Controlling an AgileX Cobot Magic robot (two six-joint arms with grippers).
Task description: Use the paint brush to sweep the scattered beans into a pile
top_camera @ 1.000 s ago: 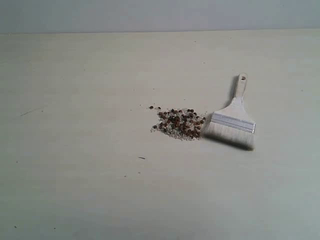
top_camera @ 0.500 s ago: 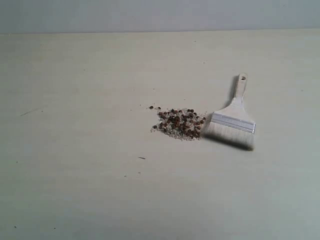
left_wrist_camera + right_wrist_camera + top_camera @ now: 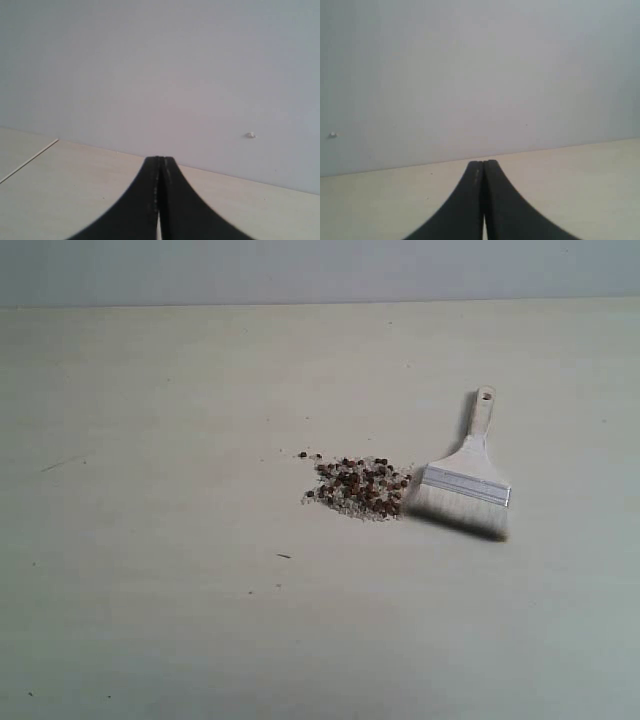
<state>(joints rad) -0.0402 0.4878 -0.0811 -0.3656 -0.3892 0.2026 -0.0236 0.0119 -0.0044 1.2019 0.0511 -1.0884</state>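
Level, aimed at the wall (image 3: 150,75)
The left end effector (image 3: 159,167) and right end effector (image 3: 483,169) pressed together, empty, above the surface (image 3: 60,190).

Apparently a laboratory-style test bay — a broad, pale wood-grain bench (image 3: 150,640) set against a plain grey-white wall (image 3: 300,270), evenly lit; the kind of room cannot be told more closely.

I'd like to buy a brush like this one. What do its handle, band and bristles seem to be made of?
On the paint brush, the handle looks like smooth white plastic or painted wood; unclear which. The band is bright silver, likely metal. The bristles are pale and fuzzy-edged, some fibre.
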